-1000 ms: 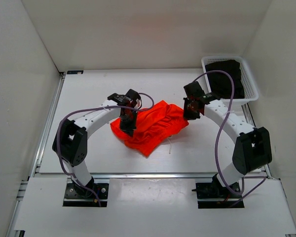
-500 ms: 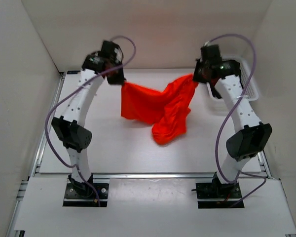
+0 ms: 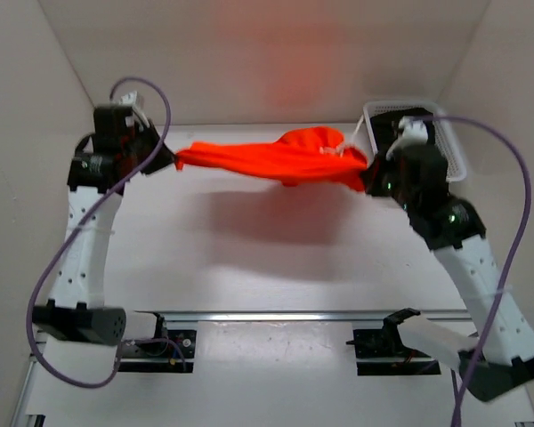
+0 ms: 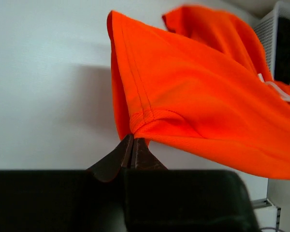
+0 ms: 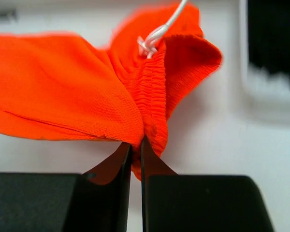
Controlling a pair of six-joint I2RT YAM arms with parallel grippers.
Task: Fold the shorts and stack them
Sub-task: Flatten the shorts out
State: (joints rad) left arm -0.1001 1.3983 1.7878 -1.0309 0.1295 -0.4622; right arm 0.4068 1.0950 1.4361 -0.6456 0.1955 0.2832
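**A:** So, where are the shorts (image 3: 276, 160) at this moment?

**B:** They hang in the air above the table (image 3: 249, 267), in the far half of it. They are stretched almost level between the two arms, with a small sag in the middle. The fabric does not touch the table; only its shadow lies there.

**A:** And the left gripper (image 4: 132, 145), how does it stand?

**B:** It is fully closed. The two fingertips press together on a hemmed corner of one leg, and the cloth spreads away from this pinch.

**A:** The right gripper (image 5: 134, 147)?

**B:** Also closed, with only a very thin slit between the fingers. It pinches the gathered waistband (image 5: 152, 92). The white drawstring (image 5: 157, 34), with its knot, shows just beyond the pinch.

**A:** Is something else near?

**B:** Yes, a white basket (image 3: 457, 158) stands in the far right corner, just behind the right gripper. A dark cloth (image 5: 273, 34) lies inside it, apart from the shorts.
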